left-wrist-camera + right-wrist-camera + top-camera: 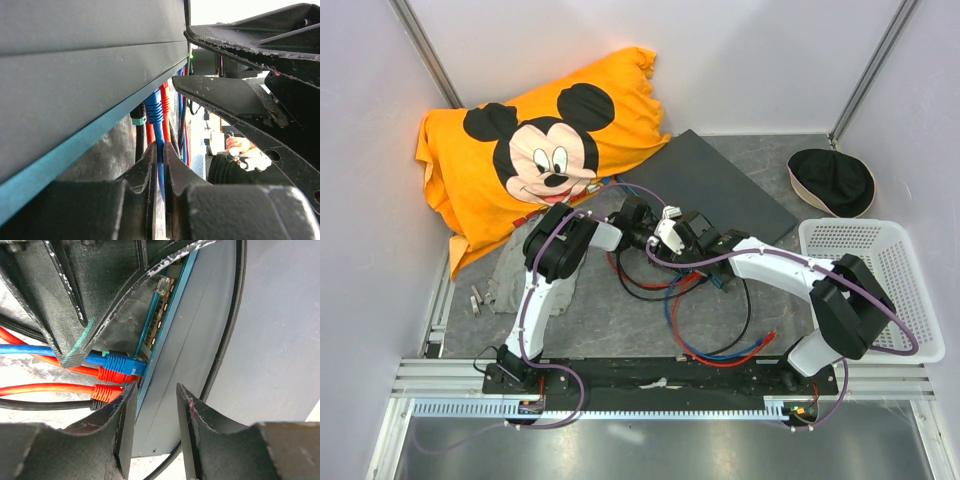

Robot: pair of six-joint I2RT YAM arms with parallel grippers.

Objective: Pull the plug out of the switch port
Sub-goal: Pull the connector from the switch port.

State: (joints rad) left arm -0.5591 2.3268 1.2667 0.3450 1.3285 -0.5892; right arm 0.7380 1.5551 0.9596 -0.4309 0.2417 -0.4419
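The blue cable [159, 134] is clenched by the left end effector [159, 146]. The right end effector [156, 390] is spread astride the switch [200, 330], which may be dragged if the blue plug [122, 363] is caught.

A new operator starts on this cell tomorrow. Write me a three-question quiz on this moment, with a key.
1. True or false: the blue plug sits in the teal face of the switch.
2. What lies between the fingers of the left gripper? A. a red cable B. the blue cable C. the black cap
3. Fill in: in the right wrist view, the lower plug, just under the blue one, is ____.
Key: 1 true; 2 B, the blue cable; 3 red.
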